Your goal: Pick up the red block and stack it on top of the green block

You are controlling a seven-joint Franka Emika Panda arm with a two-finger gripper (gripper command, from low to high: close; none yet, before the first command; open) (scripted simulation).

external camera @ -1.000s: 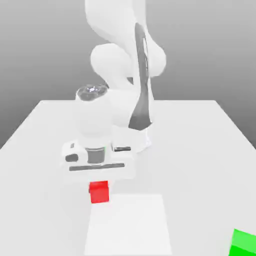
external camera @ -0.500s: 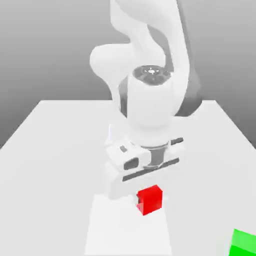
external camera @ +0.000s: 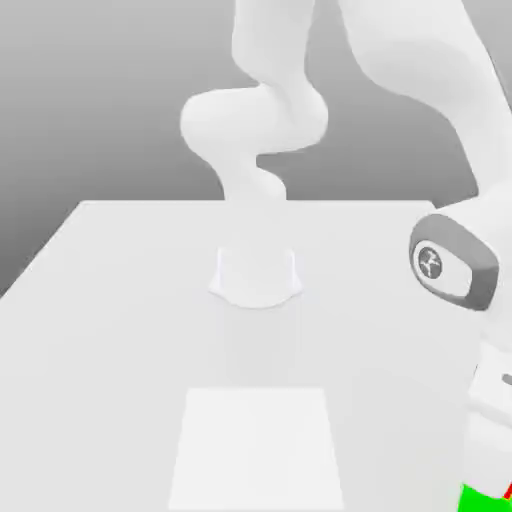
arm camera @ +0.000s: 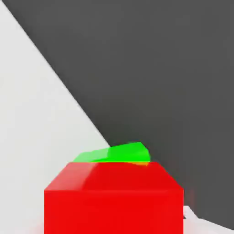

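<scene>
Swung from above the white square patch (external camera: pixel 258 448) to the table's (external camera: pixel 120 300) corner at the exterior view's right, the arm (external camera: pixel 455 262) hangs over the green block (external camera: pixel 478 498). Red block (arm camera: pixel 114 199) sits on it, overlapping; whether the fingers are apart, I cannot tell.

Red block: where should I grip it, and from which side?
Probably from straight above, on two opposite side faces of the small matte red cube: they look flat and parallel, its top looks level, and the small green cube appears right against it.
</scene>
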